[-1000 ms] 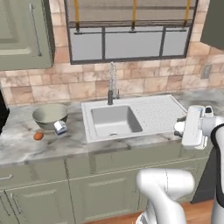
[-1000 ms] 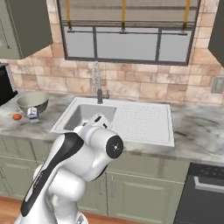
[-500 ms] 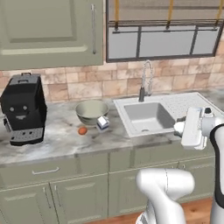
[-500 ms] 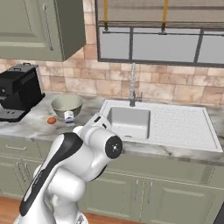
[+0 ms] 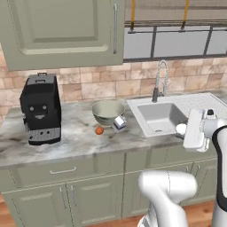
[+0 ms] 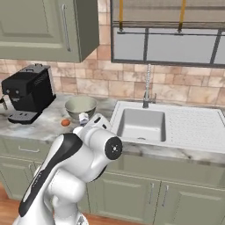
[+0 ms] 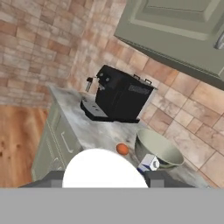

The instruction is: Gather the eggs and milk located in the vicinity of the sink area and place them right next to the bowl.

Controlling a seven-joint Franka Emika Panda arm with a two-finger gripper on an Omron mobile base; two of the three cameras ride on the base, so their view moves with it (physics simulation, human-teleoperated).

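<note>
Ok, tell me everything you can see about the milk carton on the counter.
The milk carton is small and white with blue markings. It lies tipped over on the marble counter, right in front of the pale grey-green bowl and seemingly against it. The orange-brown egg sits just to its left, apart from it. Nothing grips it.

We see the bowl (image 5: 107, 111) on the counter (image 5: 75, 135) between coffee machine (image 5: 41, 108) and sink (image 5: 162, 116). Before it lie the egg (image 5: 99, 130) and, touching it, the milk (image 5: 119, 123).

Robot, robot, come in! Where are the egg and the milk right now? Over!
Gripper shut, empty. Small orange-brown egg and small white milk carton on the counter beside the pale grey-green bowl. Nothing in the way.
</note>
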